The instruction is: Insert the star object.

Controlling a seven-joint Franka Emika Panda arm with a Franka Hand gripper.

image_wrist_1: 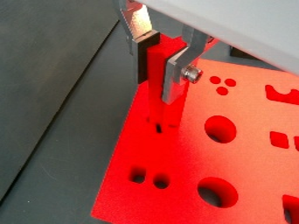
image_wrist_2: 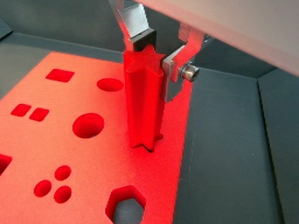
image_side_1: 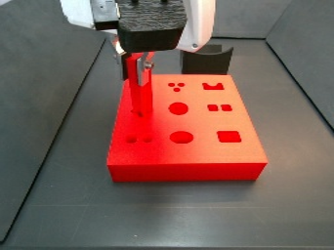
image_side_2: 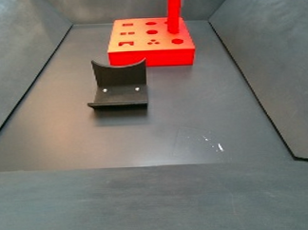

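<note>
Fingers (image_wrist_2: 136, 35) clamp upright star object (image_wrist_2: 142, 101).

Hand (image_wrist_2: 160, 51), star object (image_wrist_2: 142, 101) over block (image_wrist_2: 70, 96)

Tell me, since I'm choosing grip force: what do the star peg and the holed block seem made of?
Star peg, held upright by the gripper: probably rigid plastic, uniform bright red, slight sheen. Red block: seemingly the same matte red plastic, with clean-cut hole edges. Neither is certain from looks alone.

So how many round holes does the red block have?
7 visible on the red block: two large, a trio, a small pair. The gripper holding the star object may hide more.
</note>
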